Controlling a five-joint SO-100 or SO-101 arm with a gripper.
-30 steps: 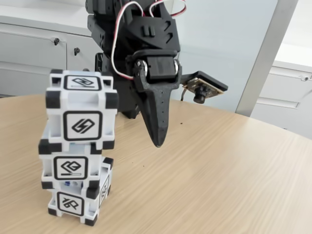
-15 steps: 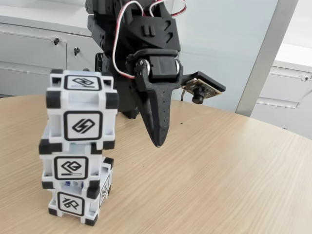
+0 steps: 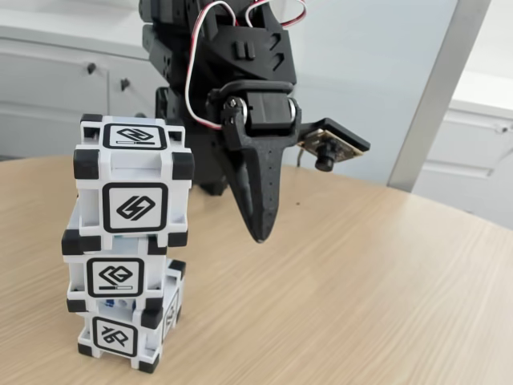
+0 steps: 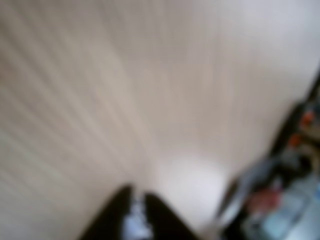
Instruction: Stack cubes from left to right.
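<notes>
Fixed view: three cubes (image 3: 128,241) stand stacked at 8 o'clock on the wooden counter (image 3: 361,289), the top one slightly offset. The hand (image 3: 258,233) hangs just right of the stack, apart from it, fingers pressed together, pinching nothing. Compared with a second ago, almost nothing differs; stack stands unaided, so the task looks done. No containers present.

Wrist view: blurred; hand (image 4: 135,197) at 6 o'clock, tips nearly touching, above bare counter (image 4: 150,75).

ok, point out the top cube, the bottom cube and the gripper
top cube (image 3: 135,208), fixed view, front face glyph
bottom cube (image 3: 115,336), fixed view, front face glyph
gripper (image 3: 258,234), fixed view, fingertips, hanging right of the stack
</notes>
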